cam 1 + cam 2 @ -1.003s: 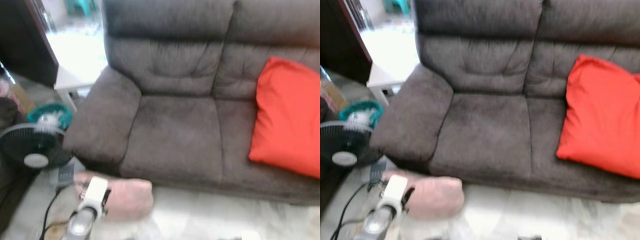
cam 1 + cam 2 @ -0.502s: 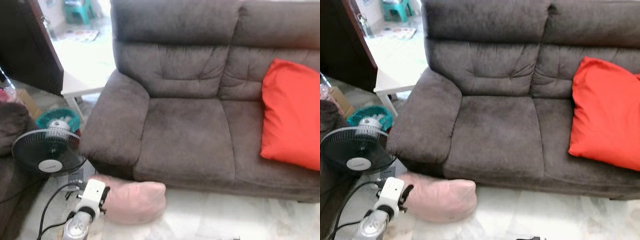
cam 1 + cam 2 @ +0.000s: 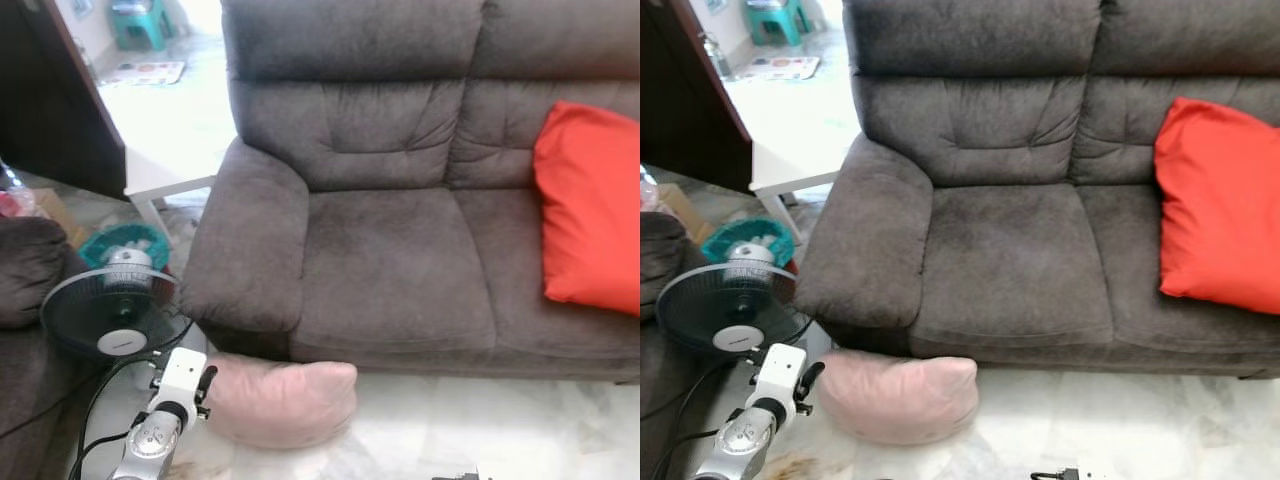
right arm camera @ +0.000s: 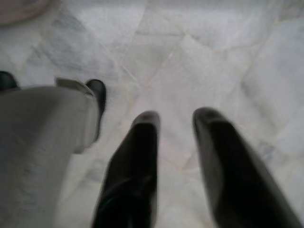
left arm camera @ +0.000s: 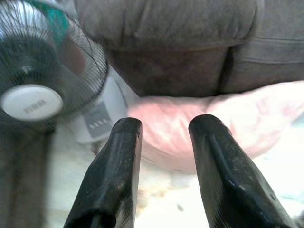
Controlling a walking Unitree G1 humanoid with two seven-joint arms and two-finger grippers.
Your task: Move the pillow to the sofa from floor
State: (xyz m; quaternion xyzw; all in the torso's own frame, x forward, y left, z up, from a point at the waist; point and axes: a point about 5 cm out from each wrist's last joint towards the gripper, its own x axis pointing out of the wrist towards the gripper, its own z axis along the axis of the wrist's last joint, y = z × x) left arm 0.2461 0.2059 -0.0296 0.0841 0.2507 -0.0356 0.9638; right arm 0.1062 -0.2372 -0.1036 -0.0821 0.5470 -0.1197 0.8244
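The pink pillow [image 3: 280, 402] lies on the floor at lower left, against the sofa [image 3: 400, 260] base. The left gripper [image 5: 164, 130], fingers spread and empty, is aimed at it; reaching is judged underway, closing next. The right gripper [image 4: 175, 118] hangs parted.

A pale marble floor [image 3: 1140, 430] lies beyond the fingers. A black fan [image 3: 112, 318] stands there with a teal basket [image 3: 125, 243] behind it, then a white table [image 3: 165, 178] and a dark cabinet [image 3: 50, 110].
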